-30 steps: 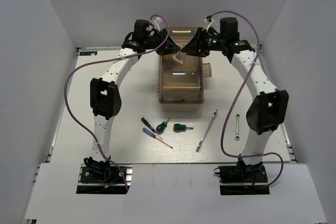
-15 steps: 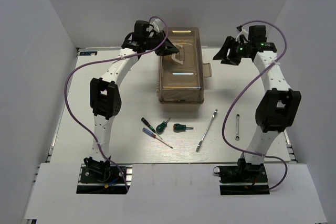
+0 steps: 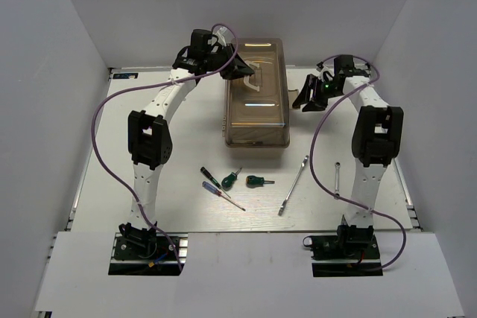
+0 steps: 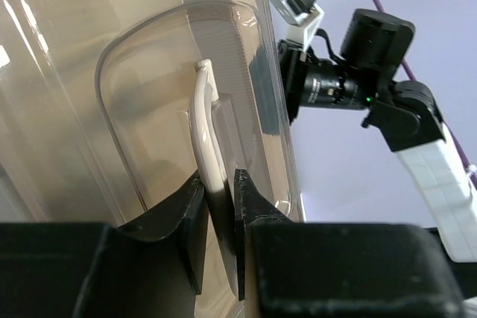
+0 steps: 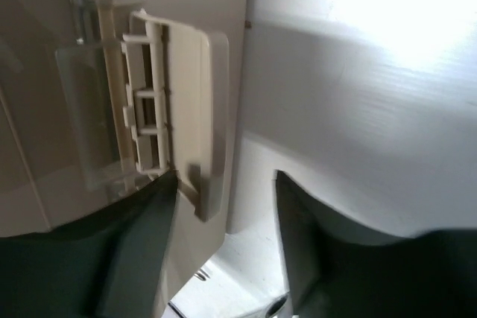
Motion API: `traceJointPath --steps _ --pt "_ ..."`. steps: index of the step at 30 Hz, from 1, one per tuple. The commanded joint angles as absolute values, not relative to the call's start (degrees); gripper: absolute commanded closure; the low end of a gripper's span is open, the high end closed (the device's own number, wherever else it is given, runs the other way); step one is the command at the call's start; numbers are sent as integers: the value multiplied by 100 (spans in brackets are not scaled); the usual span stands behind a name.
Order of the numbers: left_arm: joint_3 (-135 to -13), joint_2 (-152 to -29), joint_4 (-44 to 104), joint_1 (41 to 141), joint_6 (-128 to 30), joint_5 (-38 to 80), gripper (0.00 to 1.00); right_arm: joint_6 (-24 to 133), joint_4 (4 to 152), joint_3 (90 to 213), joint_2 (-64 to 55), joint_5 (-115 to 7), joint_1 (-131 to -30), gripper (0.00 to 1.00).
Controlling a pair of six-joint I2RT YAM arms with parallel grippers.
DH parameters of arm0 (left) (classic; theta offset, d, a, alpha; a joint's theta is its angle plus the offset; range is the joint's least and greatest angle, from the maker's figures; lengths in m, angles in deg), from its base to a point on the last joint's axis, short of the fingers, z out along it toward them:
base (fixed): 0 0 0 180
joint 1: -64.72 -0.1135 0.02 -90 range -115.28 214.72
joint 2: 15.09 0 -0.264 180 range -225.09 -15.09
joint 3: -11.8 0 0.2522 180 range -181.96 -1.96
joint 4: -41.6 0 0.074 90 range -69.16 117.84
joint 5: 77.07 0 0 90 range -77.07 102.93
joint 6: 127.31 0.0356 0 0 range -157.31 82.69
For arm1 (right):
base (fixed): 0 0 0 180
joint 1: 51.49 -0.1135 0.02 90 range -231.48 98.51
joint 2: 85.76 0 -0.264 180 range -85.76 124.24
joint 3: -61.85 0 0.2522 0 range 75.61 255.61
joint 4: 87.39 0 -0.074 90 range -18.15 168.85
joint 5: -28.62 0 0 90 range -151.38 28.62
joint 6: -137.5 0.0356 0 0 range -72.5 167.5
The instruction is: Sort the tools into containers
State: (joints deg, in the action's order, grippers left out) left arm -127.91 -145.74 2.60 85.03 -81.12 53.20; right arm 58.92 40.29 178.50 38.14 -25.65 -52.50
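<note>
right gripper (image 3: 302, 100) has come down beside the toolbox (image 3: 257, 121) to its latch, jaws apart; left gripper (image 4: 220, 188) pinches its pale handle (image 4: 203, 117).

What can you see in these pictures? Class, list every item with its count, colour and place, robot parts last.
toolbox: one, tan with a translucent brown lid, far middle of the table
handle: one, pale, on the lid
latch: one, beige, on the toolbox's right side
black-handled screwdriver: one, near the toolbox
blue-handled screwdriver: one, just nearer
green-handled screwdriver: one, beside those
stubby screwdriver: one, green, right of it
long wrench: one, silver, further right
short wrench: one, silver, rightmost
table: one, white
left tool: one, black, shut on the handle
right tool: one, black, open by the latch
</note>
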Motion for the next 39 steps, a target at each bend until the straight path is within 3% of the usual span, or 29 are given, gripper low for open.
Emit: traceJointPath --steps 1,3,4,6,7,10,19,28,35,37,38,39 --pt "-12694 -14631 68 8581 -7669 5380 100 5980 4334 18143 4044 -2062 -5263 44" --pt "-12694 -14570 120 8581 -7669 5380 100 6042 4466 18090 4115 -1806 -5271 56" --pt "-12746 -14570 120 8581 -7669 5380 100 6094 4553 18090 4089 -1683 -5263 69" --pt "-12747 -14430 120 8581 -7669 5380 100 6182 4702 18037 4168 -1551 -5245 85" --pt "-12686 -14429 120 8529 -7669 5380 100 6209 4721 18055 4177 -1471 -5245 100" --pt "-12432 -14044 234 8397 -7721 5319 100 5991 4747 18204 4072 -1506 -5210 100" --pt "-12263 -12919 -739 7738 -7265 4239 100 5383 4941 18362 3606 -3456 -4947 100" --pt "-10859 -11960 -1215 7018 -7019 3693 100 5251 4994 18204 3553 -3887 -4674 100" --pt "-10506 -11907 -1409 6815 -6904 3402 100 5286 5011 18125 3527 -3888 -4560 100" --pt "-10506 -11968 -1461 6762 -6904 3402 94 5329 5029 18108 3509 -3713 -4560 100" --pt "-10575 -12021 -1462 6762 -6904 3402 81 5339 5029 18108 3509 -3642 -4551 100" --pt "-10663 -12021 -1531 6701 -6904 3341 76 5330 4985 18099 3518 -3485 -4551 100"
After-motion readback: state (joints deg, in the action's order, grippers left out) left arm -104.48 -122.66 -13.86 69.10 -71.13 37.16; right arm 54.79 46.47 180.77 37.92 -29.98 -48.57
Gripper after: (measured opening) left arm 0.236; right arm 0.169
